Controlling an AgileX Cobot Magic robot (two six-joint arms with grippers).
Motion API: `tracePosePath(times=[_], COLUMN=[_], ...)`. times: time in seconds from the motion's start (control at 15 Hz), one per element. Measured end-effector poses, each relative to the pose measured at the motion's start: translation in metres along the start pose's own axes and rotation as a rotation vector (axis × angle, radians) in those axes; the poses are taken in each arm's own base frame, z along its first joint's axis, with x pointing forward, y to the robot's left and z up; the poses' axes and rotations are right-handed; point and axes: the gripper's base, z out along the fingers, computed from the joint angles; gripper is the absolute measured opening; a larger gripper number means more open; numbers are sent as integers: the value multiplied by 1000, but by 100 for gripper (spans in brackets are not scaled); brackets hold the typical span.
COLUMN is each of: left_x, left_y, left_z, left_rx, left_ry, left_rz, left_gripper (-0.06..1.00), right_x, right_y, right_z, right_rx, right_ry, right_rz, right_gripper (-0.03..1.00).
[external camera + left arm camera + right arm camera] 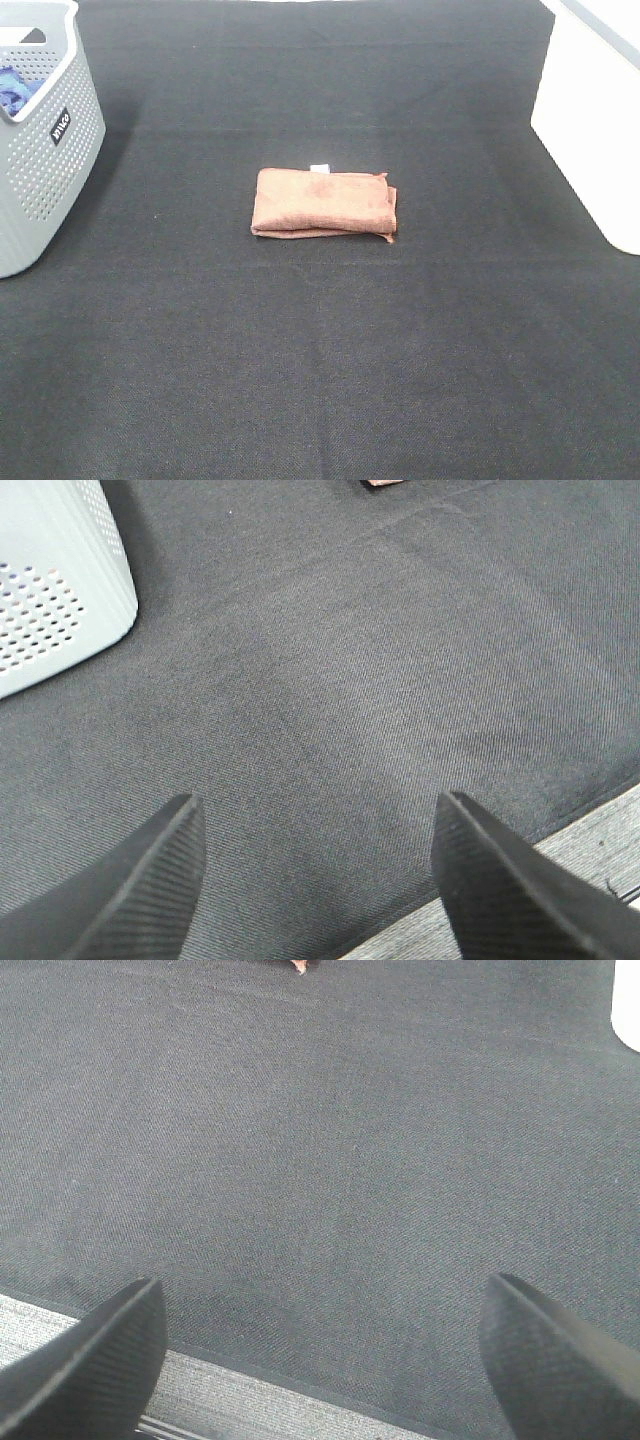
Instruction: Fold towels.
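Observation:
The reddish-brown towel [323,203] lies folded into a small rectangle in the middle of the black mat, with a small white tag [319,167] at its far edge. A corner of it shows in the left wrist view [385,483] and in the right wrist view [301,965]. Neither arm shows in the exterior high view. My left gripper [318,880] is open and empty over the mat's near edge. My right gripper [325,1350] is open and empty over the mat's near edge too. Both are well apart from the towel.
A grey perforated basket [45,150] stands at the far left with a blue cloth [14,88] inside; it also shows in the left wrist view [55,590]. A white box [590,120] stands at the right edge. The black mat [320,350] covers the table.

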Motion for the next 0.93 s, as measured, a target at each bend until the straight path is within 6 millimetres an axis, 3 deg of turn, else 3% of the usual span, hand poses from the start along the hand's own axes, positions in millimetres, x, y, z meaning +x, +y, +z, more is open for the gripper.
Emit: tracePosePath(times=[0.93], left_x=[-1], left_y=[-5], left_z=[0], left_rx=[58], left_ry=[-10], left_rz=[63], left_gripper=[63], right_x=[0], right_y=[0], right_z=[0], right_rx=[0], right_ry=[0], right_rz=[-1], right_gripper=[81])
